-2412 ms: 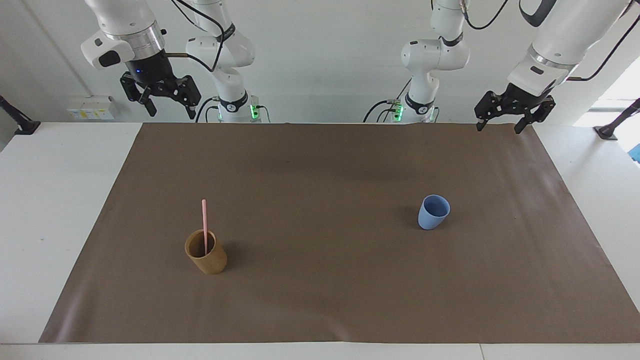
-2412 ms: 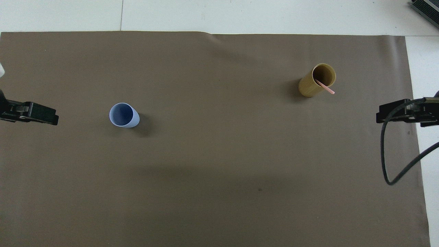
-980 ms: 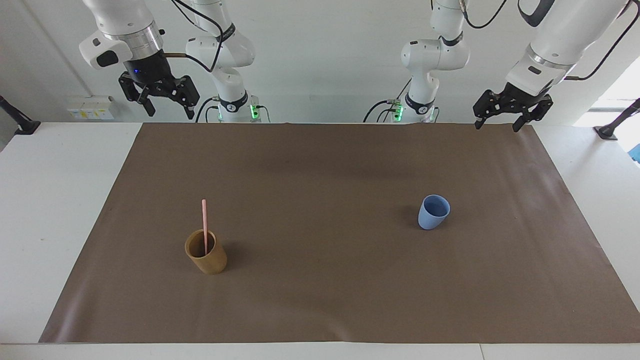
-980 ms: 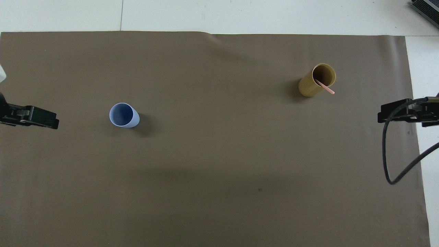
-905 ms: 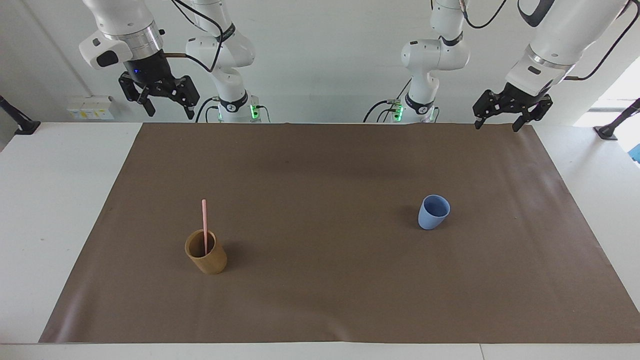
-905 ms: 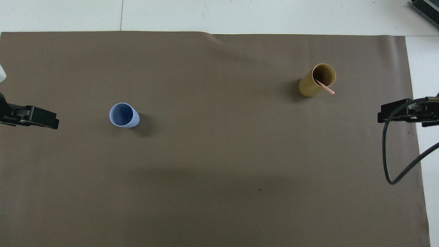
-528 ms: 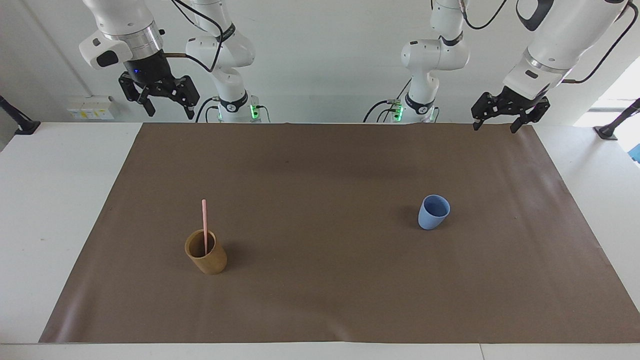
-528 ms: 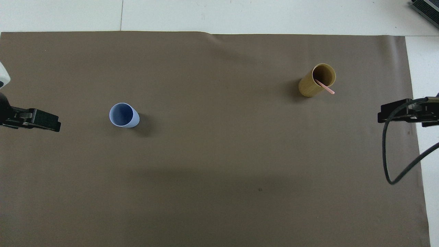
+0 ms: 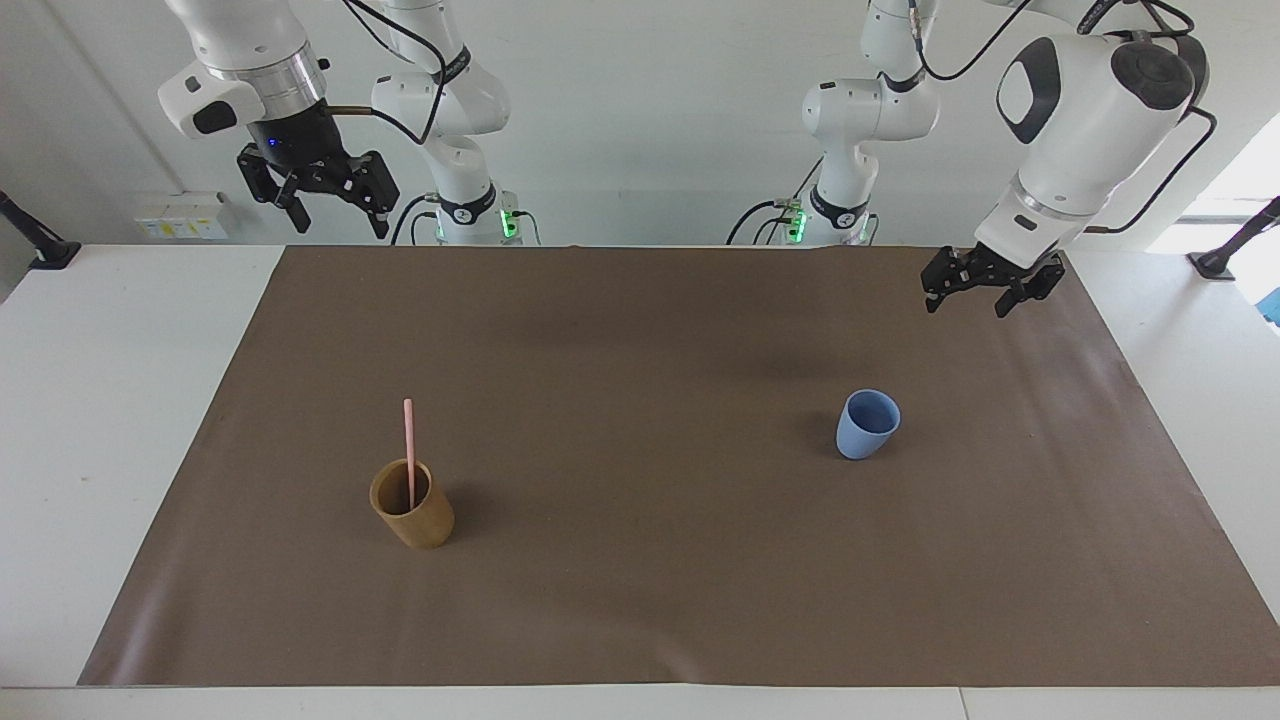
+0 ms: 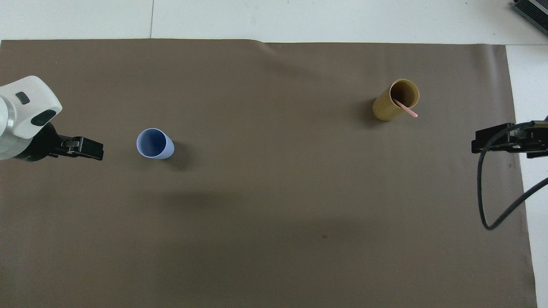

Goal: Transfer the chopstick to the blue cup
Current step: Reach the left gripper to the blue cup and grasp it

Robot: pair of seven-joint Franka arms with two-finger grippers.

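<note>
Facing view: left gripper [image 9: 972,297] spread wide, empty, over brown mat [image 9: 640,330] near blue cup [image 9: 867,424]. Right gripper [image 9: 331,211] wide too, waiting. Chopstick [image 9: 408,448] upright in wooden cup [image 9: 413,505], probably propped against the rim.

Chopstick [image 9: 408,450] lower end hidden inside brown cup [image 9: 412,517]; contact with cup floor not visible. Overhead: right gripper [image 10: 509,140] cut by 3 o'clock edge, fingertips hidden; left gripper [image 10: 81,147] seen edge-on, arm cut at 9 o'clock.
</note>
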